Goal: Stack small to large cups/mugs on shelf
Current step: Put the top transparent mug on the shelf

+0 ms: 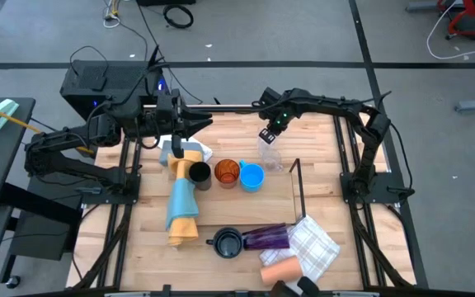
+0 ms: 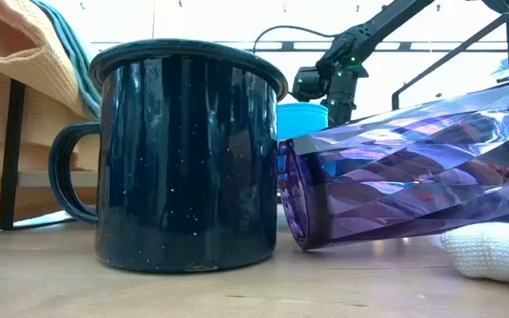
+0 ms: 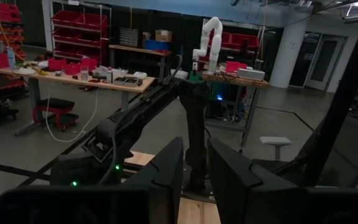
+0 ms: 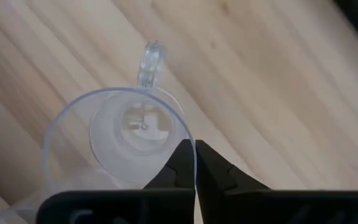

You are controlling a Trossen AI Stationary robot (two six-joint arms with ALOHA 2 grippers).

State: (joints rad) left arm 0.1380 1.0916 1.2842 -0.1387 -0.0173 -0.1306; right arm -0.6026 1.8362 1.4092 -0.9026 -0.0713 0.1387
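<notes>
We see the clear mug from above in the right wrist view, upright on the table, its handle pointing away from the right gripper, whose two fingers are pinched together on the mug's rim, one inside and one outside the wall. In the high view that mug stands at upper centre, just under the right gripper. To its lower left, a row runs across the middle: black cup, amber cup, blue cup, close together. The shelf shows as a thin black frame right of the blue cup. At lower centre the dark mug stands upright beside the purple tumbler, which lies on its side; in the low view the two look to touch. A peach cup lies near the bottom edge, beside a white cloth. The left gripper hangs at upper left over a yellow-and-blue cloth, fingers partly apart, holding nothing.
</notes>
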